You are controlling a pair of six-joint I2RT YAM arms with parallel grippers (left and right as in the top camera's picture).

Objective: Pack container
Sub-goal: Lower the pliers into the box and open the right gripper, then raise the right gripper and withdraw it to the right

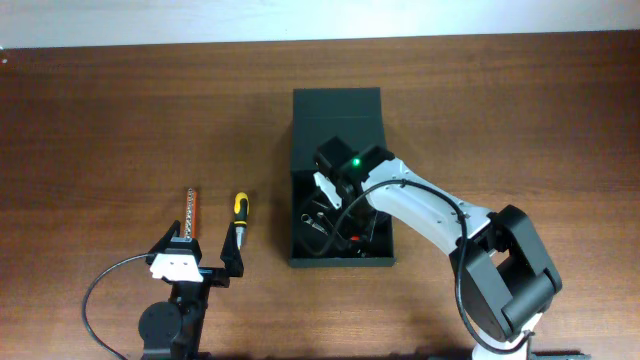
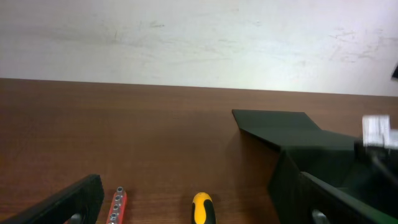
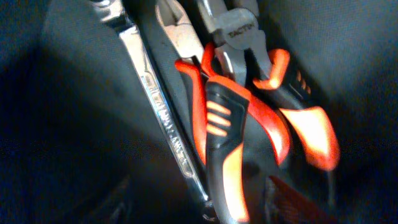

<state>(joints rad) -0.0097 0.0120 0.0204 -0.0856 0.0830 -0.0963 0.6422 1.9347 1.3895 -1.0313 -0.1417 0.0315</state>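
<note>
The container (image 1: 340, 110) is a dark box in mid-table with its flap lid open toward the back. In the left wrist view it shows at the right (image 2: 280, 121). My right gripper (image 1: 332, 198) reaches down inside it. The right wrist view shows orange-and-black pliers (image 3: 224, 124), a second pair (image 3: 301, 127) and a silver wrench (image 3: 158, 106) lying on the container floor (image 3: 62, 93); its jaws are lost in the dark. My left gripper (image 1: 200, 255) is open and empty. It sits just short of a yellow-black screwdriver (image 1: 238, 215) and a red bit holder (image 1: 191, 212).
The screwdriver (image 2: 203, 210) and the bit holder (image 2: 115, 206) lie on the brown table beyond my left fingers, left of the container. A black cable (image 1: 100, 290) loops at the left arm's base. A pale wall (image 2: 186, 37) stands behind the table.
</note>
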